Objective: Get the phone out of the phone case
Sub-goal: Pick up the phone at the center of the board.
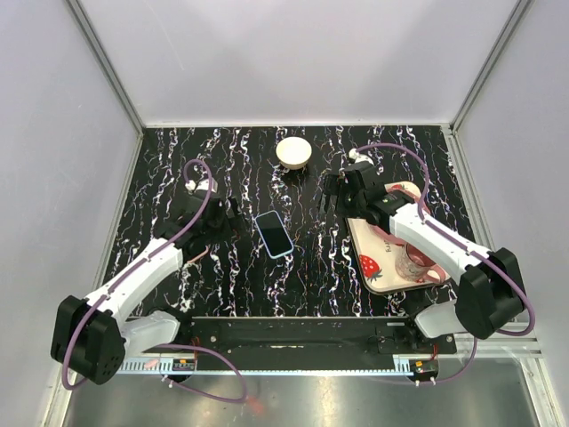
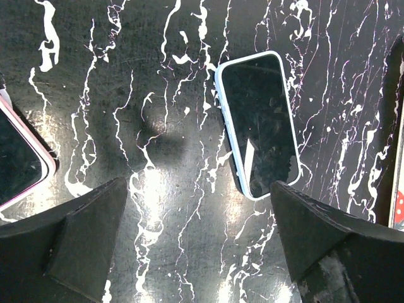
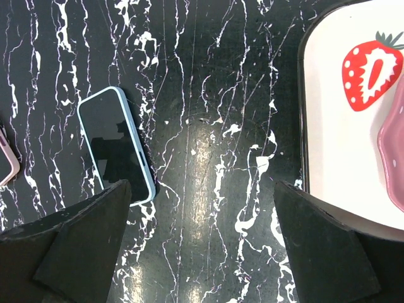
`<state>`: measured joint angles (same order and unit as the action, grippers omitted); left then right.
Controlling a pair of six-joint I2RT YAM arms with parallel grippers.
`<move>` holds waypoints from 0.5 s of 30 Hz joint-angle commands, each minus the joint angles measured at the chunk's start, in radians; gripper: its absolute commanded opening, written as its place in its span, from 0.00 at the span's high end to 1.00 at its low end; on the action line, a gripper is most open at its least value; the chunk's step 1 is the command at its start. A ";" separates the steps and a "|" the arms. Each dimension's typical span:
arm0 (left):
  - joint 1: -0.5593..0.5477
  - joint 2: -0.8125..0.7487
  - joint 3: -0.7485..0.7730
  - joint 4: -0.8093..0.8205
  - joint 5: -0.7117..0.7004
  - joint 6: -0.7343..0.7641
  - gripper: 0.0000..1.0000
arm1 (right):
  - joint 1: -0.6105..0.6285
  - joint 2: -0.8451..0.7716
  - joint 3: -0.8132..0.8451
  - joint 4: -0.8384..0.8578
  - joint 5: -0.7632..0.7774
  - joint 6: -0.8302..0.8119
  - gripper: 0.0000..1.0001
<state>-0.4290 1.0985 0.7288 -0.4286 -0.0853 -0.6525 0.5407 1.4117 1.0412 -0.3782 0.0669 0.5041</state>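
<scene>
Phone (image 1: 275, 234), still seated in its pale-blue phone case (image 2: 240, 169), lies flat and screen-up on the marbled bench (image 1: 240, 160) between the arms, left gripper (image 1: 231, 216) and right gripper (image 1: 332, 197) flanking it, jaws spread and empty, seemingly poised for a two-sided approach.

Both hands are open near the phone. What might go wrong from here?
The blue-cased phone lies flat, screen up; a grip may slip off its thin edge. A pink-cased phone lies near the left hand and might be grabbed instead. The right hand could bump the tray and cup nearby.
</scene>
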 commanded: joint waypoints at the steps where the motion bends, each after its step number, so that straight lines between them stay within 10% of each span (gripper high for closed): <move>1: -0.001 0.017 0.027 0.057 0.015 -0.021 0.01 | 0.008 -0.016 -0.006 0.039 0.077 0.004 0.00; 15: 0.024 0.035 0.178 -0.258 -0.232 0.017 0.01 | 0.284 0.176 0.218 -0.106 0.234 0.000 0.00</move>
<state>-0.4255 1.1995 0.8433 -0.5610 -0.2020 -0.6548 0.7506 1.5139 1.1561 -0.4629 0.2756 0.4908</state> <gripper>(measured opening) 0.983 0.994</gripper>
